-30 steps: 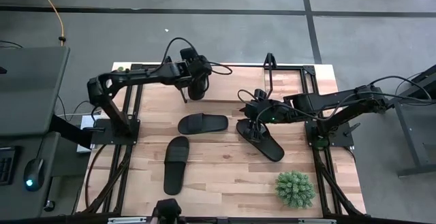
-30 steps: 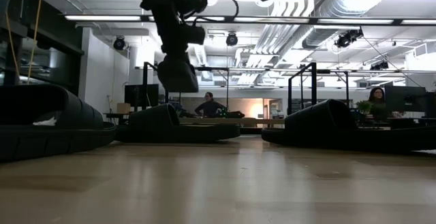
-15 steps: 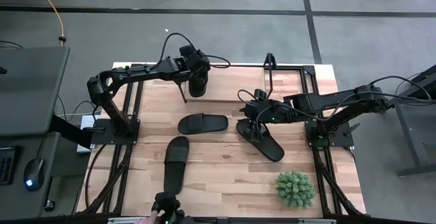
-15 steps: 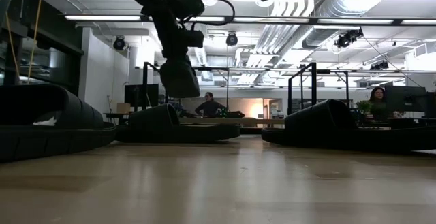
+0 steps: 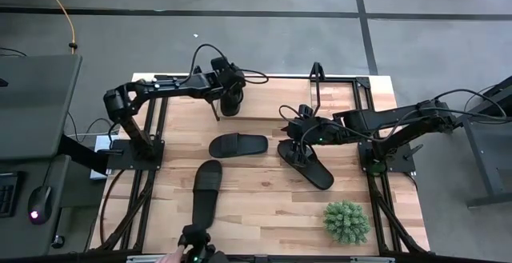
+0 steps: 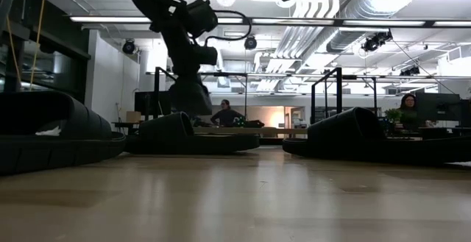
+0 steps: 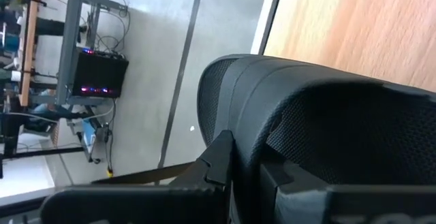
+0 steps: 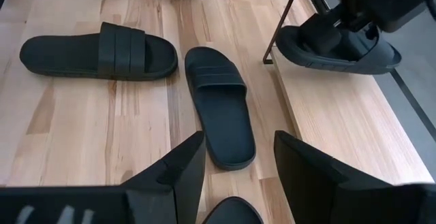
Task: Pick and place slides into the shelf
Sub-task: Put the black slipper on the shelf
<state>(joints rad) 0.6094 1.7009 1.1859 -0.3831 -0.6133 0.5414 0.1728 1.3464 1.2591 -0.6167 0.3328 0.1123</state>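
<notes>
While left gripper (image 5: 230, 101) pinches slide (image 8: 338, 45) over shelf (image 5: 276, 101) (table's 12 o'clock), your early release tips it off board; right gripper (image 5: 302, 149), jaws spread, hovers above 3 o'clock slide (image 5: 306, 164).

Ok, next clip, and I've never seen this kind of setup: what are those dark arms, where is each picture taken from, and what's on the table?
Two robot arms work at a wooden table, each ending in a two-finger gripper. One picture looks straight down, one looks level across the tabletop, and two come from cameras on the wrists. The left gripper is shut on a black slide held over the shelf at the table's far edge. The right gripper hangs open over another slide. Two more slides lie flat on the table, with a small green plant near one corner.
</notes>
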